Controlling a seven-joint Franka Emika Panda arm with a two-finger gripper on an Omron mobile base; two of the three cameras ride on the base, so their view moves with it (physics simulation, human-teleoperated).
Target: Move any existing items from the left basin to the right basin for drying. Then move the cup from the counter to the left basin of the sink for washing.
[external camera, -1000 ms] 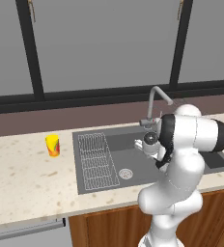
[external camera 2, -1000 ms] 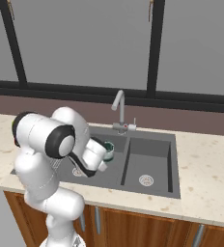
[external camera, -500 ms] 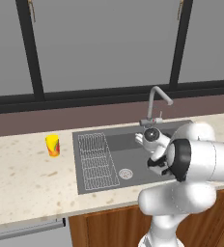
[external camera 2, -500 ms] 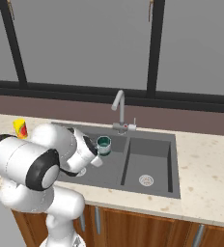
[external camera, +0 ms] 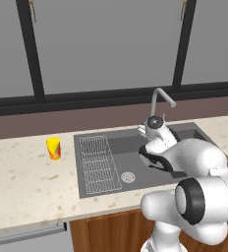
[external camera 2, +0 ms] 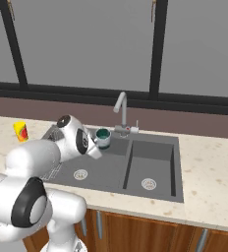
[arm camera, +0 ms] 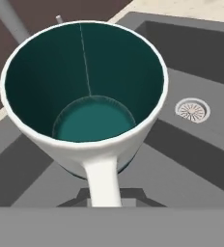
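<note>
Change: mug point(external camera 2: 102, 138) now higher and nearer the faucet point(external camera 2: 120, 106) than a second ago; arm swung round in both base views, elbow now low in front.
Mug: white outside, teal inside, upright, empty as far as can be seen; handle point(arm camera: 103, 181) points back at the hand.
Tool: gripper point(external camera 2: 98, 146) judged clamped on the mug handle, since the mug has travelled with the hand; fingertips seen on either side of the handle, so the closure is inferred.
Mug position: over the back of the left basin point(external camera 2: 103, 167), apparently off its floor; divider and right basin point(external camera 2: 153, 160) lie to its side in the hand view.
Cup: yellow cup point(external camera: 53, 148) upright on the counter point(external camera: 22, 177), left of the sink point(external camera 2: 180, 170), well apart from the arm, untouched.
Meaning: first part in hand, mug lifted but not yet carried across the divider.
Next: mug to be taken over the divider, set down in the right basin; cup to be fetched after.
Risk: handle-only hold, mug may swing or tilt.
</note>
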